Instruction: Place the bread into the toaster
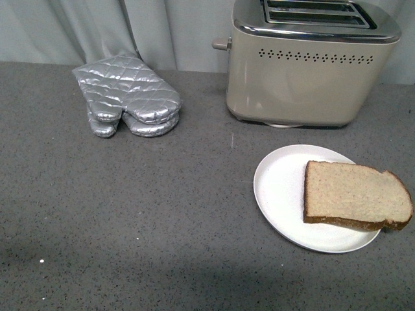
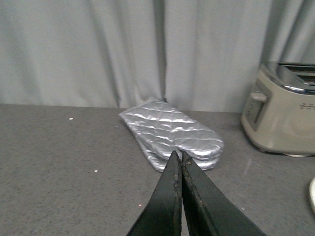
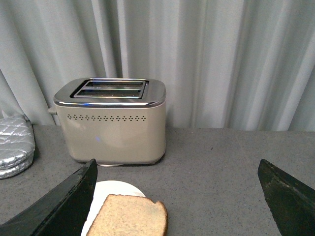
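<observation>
Bread [image 1: 355,194] lies flat on a white plate [image 1: 279,188] at the right side of the desk [image 1: 130,227], and its right end hangs a little over the plate's rim. This overhang would give an easy place to take the slice by its edge, without scraping on the plate. The toaster [image 1: 305,71] stands just behind the plate, near but not touching it, with both slots facing up, so the way from plate to slot is short.

The right fingers [image 3: 69,196] are spread wide apart and hold nothing. They hang above the near side of the plate and look toward the toaster, which suits a reach down for the slice. The left fingers [image 2: 170,196] are pressed together with nothing between them. They point toward a silver oven mitt [image 1: 126,97] on the left of the desk, well apart from the bread, so this arm seems to have no part in the pick.

The front view shows neither arm, and its upper edge cuts off the back of the toaster's top. The inside of the slots is too dark to read. The right wrist view cuts off the near part of the slice. The mitt may be two mitts stacked, but this cannot be told for sure
</observation>
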